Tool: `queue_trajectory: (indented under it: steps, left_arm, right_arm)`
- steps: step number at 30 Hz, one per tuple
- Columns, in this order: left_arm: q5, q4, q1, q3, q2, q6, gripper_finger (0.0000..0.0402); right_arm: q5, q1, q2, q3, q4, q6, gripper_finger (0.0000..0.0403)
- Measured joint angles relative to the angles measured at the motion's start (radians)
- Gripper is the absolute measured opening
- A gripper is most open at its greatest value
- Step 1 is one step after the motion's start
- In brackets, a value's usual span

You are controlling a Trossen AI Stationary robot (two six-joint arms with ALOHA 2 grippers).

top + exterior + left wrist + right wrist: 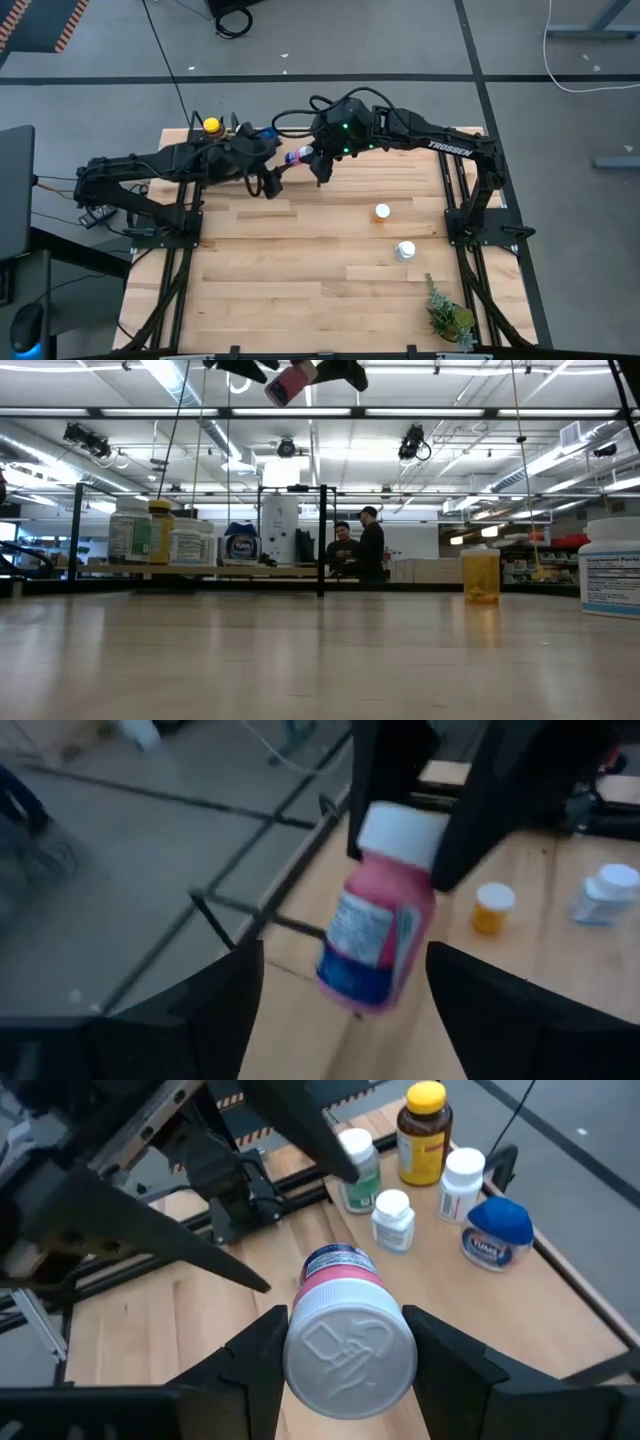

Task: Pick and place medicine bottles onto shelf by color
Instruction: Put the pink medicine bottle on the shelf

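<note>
Holding: my right gripper (345, 1342) is clenched on the white cap of a pink bottle (343, 1292), held up off the table; in the low view the pink bottle (290, 382) hangs tilted at the top centre of the frame.
Left gripper: my left gripper (345, 982) is spread wide, one finger on each side of the pink bottle (375, 925), touching nothing that I can see.
Meeting place: upper centre of the high view, where both grippers face each other over the pink bottle (298, 156).
Shelf: the shelf (190, 135) sits at the upper left of the table, with an amber yellow-capped bottle (423, 1135), a blue bottle (497, 1232) and white bottles (393, 1219) standing on it.
On the table: a white-capped orange bottle (382, 211) and a white-capped bottle (404, 250) stand right of centre, apart from each other.
Plant: a small green plant (447, 314) lies at the lower right.
</note>
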Motion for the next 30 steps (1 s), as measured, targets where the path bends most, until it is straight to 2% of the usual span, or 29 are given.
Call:
queue_trajectory:
  steps: [6, 11, 18, 21, 26, 30]
  left_arm:
    - [-0.008, 0.156, -0.009, 0.0, 0.01, 0.215, 0.0301]
    - [-0.007, 0.254, -0.01, 0.0, 0.009, 0.335, 0.0301]
    - [0.016, 0.215, -0.01, 0.0, 0.009, 0.408, 0.0294]
    - [0.005, 0.168, -0.009, 0.0, 0.009, 0.372, 0.0293]
    - [-0.015, 0.082, -0.007, 0.0, 0.008, 0.188, 0.0293]
    - [-0.011, 0.067, -0.015, 0.0, 0.023, 0.143, 0.0293]
  right_arm:
    - [0.004, -0.012, 0.0, -0.023, -0.027, 0.03, 0.0184]
    - [-0.029, -0.008, 0.0, -0.026, -0.034, -0.053, 0.0184]
    - [-0.061, -0.022, 0.0, -0.026, -0.035, -0.046, 0.0184]
    - [-0.072, -0.023, 0.0, -0.026, -0.034, -0.046, 0.0185]
    - [-0.078, -0.028, 0.0, -0.026, -0.014, -0.04, 0.0185]
    - [-0.089, -0.039, 0.0, -0.026, 0.017, -0.02, 0.0184]
